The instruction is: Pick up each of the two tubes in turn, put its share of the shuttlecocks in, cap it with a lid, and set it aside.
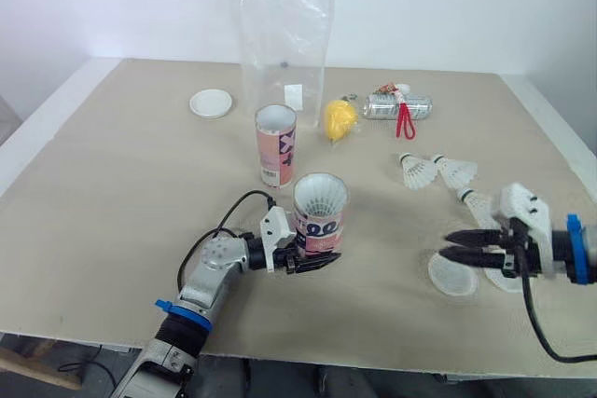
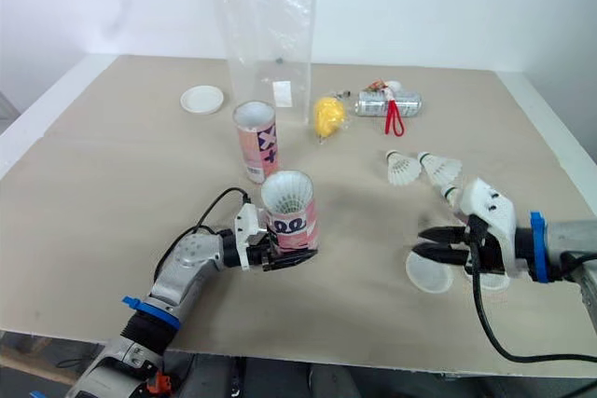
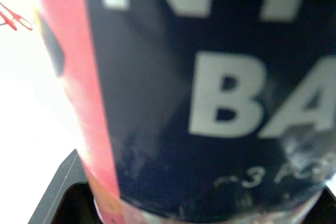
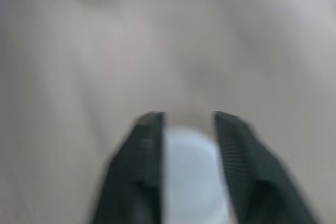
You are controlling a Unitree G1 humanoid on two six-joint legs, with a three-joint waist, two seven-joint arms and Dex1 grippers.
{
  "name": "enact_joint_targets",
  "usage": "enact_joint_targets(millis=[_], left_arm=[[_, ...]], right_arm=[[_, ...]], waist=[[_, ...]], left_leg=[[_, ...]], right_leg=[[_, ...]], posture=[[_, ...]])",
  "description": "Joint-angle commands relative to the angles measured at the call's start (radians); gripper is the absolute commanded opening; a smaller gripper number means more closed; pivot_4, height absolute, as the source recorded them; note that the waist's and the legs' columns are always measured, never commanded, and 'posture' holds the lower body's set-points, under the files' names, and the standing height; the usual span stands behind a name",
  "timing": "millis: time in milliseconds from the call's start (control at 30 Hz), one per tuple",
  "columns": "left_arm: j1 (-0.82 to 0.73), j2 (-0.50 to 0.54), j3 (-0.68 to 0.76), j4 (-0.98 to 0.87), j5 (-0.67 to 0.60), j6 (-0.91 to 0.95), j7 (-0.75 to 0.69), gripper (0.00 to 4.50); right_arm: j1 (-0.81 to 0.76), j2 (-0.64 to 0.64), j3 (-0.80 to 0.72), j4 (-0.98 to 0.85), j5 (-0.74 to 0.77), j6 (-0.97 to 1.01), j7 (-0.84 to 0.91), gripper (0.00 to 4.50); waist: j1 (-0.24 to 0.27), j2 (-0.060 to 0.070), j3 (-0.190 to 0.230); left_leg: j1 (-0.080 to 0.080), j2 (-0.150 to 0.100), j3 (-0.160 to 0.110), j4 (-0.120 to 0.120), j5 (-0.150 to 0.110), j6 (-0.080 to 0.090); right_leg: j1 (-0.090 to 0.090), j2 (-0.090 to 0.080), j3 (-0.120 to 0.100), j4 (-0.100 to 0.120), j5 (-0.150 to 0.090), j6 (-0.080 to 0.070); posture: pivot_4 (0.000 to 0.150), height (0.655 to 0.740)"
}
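My left gripper (image 1: 312, 261) is shut on the lower part of a pink and black tube (image 1: 320, 216), which stands upright near the front of the table with white shuttlecock feathers showing in its open top. Its label looms close in the left wrist view (image 3: 210, 103). A second open tube (image 1: 276, 144) stands just behind it. My right gripper (image 1: 457, 247) is open at the front right, hovering just over a white lid (image 1: 452, 274) that lies flat; the lid (image 4: 189, 177) shows between the fingers. Another lid (image 1: 211, 102) lies at the far left. Loose shuttlecocks (image 1: 417, 171) (image 1: 455, 171) (image 1: 476, 202) lie at the right.
A tall clear plastic bag (image 1: 284, 44) stands at the back centre. A yellow object (image 1: 340, 119) and a silver packet with a red clip (image 1: 398, 106) lie beside it. The table's front edge (image 1: 373, 361) runs close under both arms.
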Motion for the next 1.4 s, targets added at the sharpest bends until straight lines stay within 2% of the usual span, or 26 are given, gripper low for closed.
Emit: enact_joint_targets(millis=[33,100,133,367,700,733,800,833,867,900,933,1033,1100,1133,1400], left_arm=[[-0.014,-0.003,-0.026,0.016,0.011,-0.040,-0.034,2.92],[-0.018,-0.001,-0.031,0.020,0.015,-0.039,-0.040,2.92],[-0.020,0.000,-0.034,0.022,0.018,-0.039,-0.042,2.92],[-0.039,0.005,-0.041,0.025,0.034,-0.020,-0.036,2.92],[-0.019,0.027,-0.052,0.037,0.041,0.010,-0.043,2.92],[-0.017,0.028,-0.052,0.037,0.042,0.013,-0.041,2.92],[-0.015,0.029,-0.051,0.037,0.044,0.013,-0.036,2.92],[-0.014,0.030,-0.052,0.038,0.045,0.013,-0.035,2.92],[-0.013,0.031,-0.052,0.039,0.046,0.013,-0.033,2.92],[-0.013,0.032,-0.051,0.039,0.046,0.014,-0.032,2.92],[-0.013,0.032,-0.051,0.039,0.046,0.014,-0.031,2.92],[-0.013,0.033,-0.048,0.042,0.045,0.014,-0.028,2.92],[-0.012,0.034,-0.047,0.049,0.045,0.013,-0.026,2.92],[-0.011,0.035,-0.047,0.053,0.046,0.017,-0.025,2.92],[-0.015,0.040,-0.050,0.067,0.051,0.028,-0.023,2.92]], right_arm=[[-0.022,-0.043,0.025,0.053,-0.055,-0.094,0.015,3.53],[-0.037,-0.050,0.045,0.084,-0.073,-0.117,0.014,4.42],[-0.046,-0.052,0.056,0.100,-0.079,-0.125,0.016,4.48],[-0.134,-0.030,0.135,0.196,-0.085,-0.115,0.024,4.48],[-0.238,-0.012,0.273,0.326,-0.160,-0.213,0.062,4.48],[-0.250,-0.007,0.284,0.333,-0.164,-0.219,0.064,4.09],[-0.266,-0.007,0.305,0.343,-0.179,-0.237,0.076,3.67],[-0.271,-0.008,0.312,0.347,-0.185,-0.249,0.081,3.09],[-0.274,-0.007,0.316,0.349,-0.187,-0.252,0.081,2.91],[-0.277,-0.006,0.320,0.351,-0.188,-0.257,0.084,2.39],[-0.278,-0.005,0.321,0.352,-0.187,-0.258,0.085,2.23],[-0.278,-0.005,0.322,0.355,-0.190,-0.270,0.092,1.02],[-0.273,-0.010,0.325,0.357,-0.198,-0.289,0.097,0.55],[-0.269,-0.013,0.324,0.356,-0.201,-0.295,0.098,0.05],[-0.236,-0.021,0.295,0.314,-0.185,-0.320,0.107,0.01]], waist=[[-0.006,0.000,0.000],[-0.008,0.000,0.000],[-0.008,0.000,0.000],[-0.008,0.000,0.000],[-0.008,0.002,-0.001],[-0.008,0.002,-0.001],[-0.008,0.002,-0.001],[-0.008,0.001,-0.001],[-0.008,0.002,-0.001],[-0.008,0.002,-0.001],[-0.008,0.002,-0.001],[-0.008,0.002,-0.001],[-0.008,0.002,-0.001],[-0.008,0.002,-0.001],[-0.008,0.002,-0.001]], left_leg=[[0.000,0.000,0.000,0.000,0.000,0.000],[0.001,0.000,0.000,0.000,0.000,0.000],[0.001,0.000,0.000,0.000,0.000,0.000],[0.001,0.000,-0.001,0.000,0.000,0.000],[0.003,0.000,-0.001,0.000,0.000,0.000],[0.003,0.000,-0.001,-0.001,0.000,0.000],[0.005,0.000,-0.001,-0.001,0.000,0.000],[0.006,0.000,-0.001,-0.001,0.000,0.000],[0.006,0.000,-0.001,-0.001,0.000,0.000],[0.006,0.000,-0.001,-0.001,0.000,0.000],[0.006,0.000,-0.001,-0.001,0.000,0.000],[0.007,0.000,-0.001,-0.001,0.000,0.000],[0.007,0.000,-0.001,-0.001,0.000,0.000],[0.007,0.000,-0.001,-0.001,0.000,0.000],[0.008,0.000,-0.001,-0.001,0.000,0.000]], right_leg=[[0.000,0.000,0.000,0.000,0.000,0.000],[0.000,0.000,0.000,0.000,0.000,0.000],[0.000,0.000,0.000,0.000,0.000,0.000],[0.001,0.000,0.000,0.000,0.002,0.003],[0.002,0.000,0.000,0.000,0.002,0.003],[0.003,0.000,0.000,0.000,0.002,0.003],[0.004,0.000,0.000,0.000,0.001,0.002],[0.005,0.000,0.000,0.000,0.001,0.001],[0.006,0.000,0.000,0.000,0.000,0.001],[0.006,0.000,0.000,0.000,0.000,0.000],[0.006,0.000,0.000,0.000,0.000,0.000],[0.006,0.000,0.000,0.000,0.000,0.000],[0.006,0.000,0.000,0.000,0.000,0.000],[0.006,0.000,0.000,0.000,0.000,0.000],[0.007,0.000,-0.001,0.000,-0.001,-0.001]], posture=[[0.150,0.7400],[0.150,0.7400],[0.150,0.7400],[0.150,0.7400],[0.150,0.7400],[0.150,0.7400],[0.150,0.7400],[0.150,0.7400],[0.150,0.7400],[0.150,0.7400],[0.150,0.7400],[0.150,0.7400],[0.150,0.7400],[0.150,0.7400],[0.150,0.7400]])
